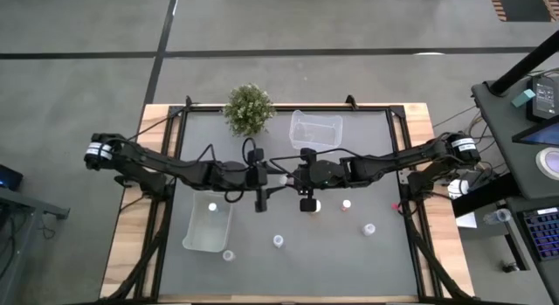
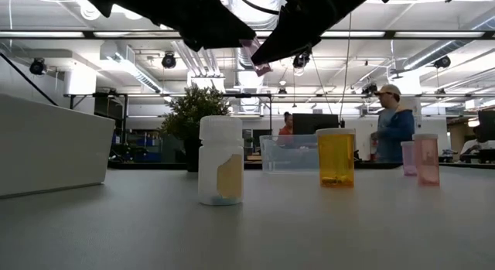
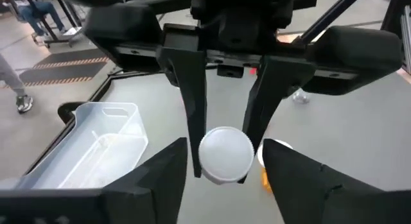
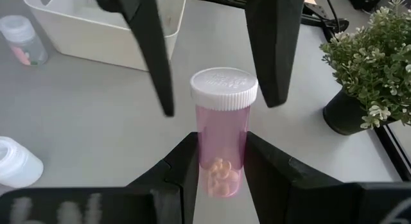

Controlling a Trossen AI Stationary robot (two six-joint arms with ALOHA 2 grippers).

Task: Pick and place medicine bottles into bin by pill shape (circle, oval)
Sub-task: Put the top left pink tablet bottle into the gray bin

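No text, brand or number can be read on any bottle, bin or surface here.

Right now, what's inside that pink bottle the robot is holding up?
Small pale pills lie heaped at the bottom of the pink bottle, held by the right gripper. Their shape looks rounded; the fingers cover only the bottle's edges.

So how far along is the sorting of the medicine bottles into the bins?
Early on. Done: one bottle sits in the white bin; the clear bin by the plant looks empty. In hand: the right gripper grips a pink bottle above the table, with the open left gripper astride its cap. Left: at least four bottles on the table.
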